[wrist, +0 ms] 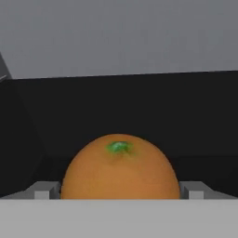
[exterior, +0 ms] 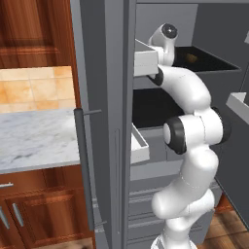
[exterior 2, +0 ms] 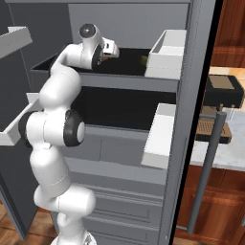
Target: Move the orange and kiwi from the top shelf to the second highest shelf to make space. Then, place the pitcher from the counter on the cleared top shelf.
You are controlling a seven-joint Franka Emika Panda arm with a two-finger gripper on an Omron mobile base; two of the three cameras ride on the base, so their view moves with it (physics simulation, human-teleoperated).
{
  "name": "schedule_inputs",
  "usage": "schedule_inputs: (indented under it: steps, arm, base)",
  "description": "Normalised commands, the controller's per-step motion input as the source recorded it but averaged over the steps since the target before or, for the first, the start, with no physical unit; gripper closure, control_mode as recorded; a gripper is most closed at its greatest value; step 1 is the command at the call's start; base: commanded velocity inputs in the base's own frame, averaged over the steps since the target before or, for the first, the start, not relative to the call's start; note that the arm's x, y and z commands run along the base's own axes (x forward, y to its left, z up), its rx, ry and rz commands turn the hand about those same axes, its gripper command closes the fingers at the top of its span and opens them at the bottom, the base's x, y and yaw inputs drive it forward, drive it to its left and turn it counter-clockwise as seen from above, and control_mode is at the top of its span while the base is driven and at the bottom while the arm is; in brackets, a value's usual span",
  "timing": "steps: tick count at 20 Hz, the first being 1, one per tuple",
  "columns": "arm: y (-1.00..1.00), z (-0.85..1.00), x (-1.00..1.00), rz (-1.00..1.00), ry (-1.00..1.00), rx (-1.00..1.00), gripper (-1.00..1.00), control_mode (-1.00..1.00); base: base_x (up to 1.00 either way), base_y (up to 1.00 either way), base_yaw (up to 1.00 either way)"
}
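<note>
The orange (wrist: 120,166), with a green stem spot on top, rests on the black top shelf (wrist: 186,116) of the open fridge. My gripper (wrist: 120,191) is closed on the orange, with one fingertip (wrist: 44,190) touching it on each side. In the right base view the arm reaches in over the top shelf (exterior 2: 127,67), and the gripper (exterior 2: 114,51) sits at its left part. A small brownish fruit, the kiwi by its look (exterior: 191,58), lies further right on that shelf. Below is the second highest shelf (exterior 2: 119,111). The pitcher is out of view.
White door bins (exterior: 142,62) (exterior: 138,146) hang on the left fridge door, and others (exterior 2: 167,60) (exterior 2: 160,136) on the right door. The marbled counter (exterior: 34,138) lies left of the fridge. A dark appliance (exterior 2: 222,91) stands on the counter to the right.
</note>
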Motion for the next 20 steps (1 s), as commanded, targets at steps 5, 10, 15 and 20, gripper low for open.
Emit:
schedule_inputs:
  steps: [5, 10, 15, 20]
  arm:
    - [0.0, -0.25, 0.32, 0.0, 0.0, 0.0, 1.0, -1.0]
    - [0.0, -0.6, -0.07, 0.0, 0.0, -0.01, 1.0, -1.0]
    - [0.0, -0.42, -0.65, 0.0, -0.09, 0.0, 1.0, -1.0]
    - [0.0, 0.02, -0.98, 0.0, -0.17, 0.0, 1.0, -1.0]
  base:
    - [0.0, 0.0, 0.0]
    - [0.0, 0.0, 0.0]
    - [0.0, 0.0, 0.0]
    - [0.0, 0.0, 0.0]
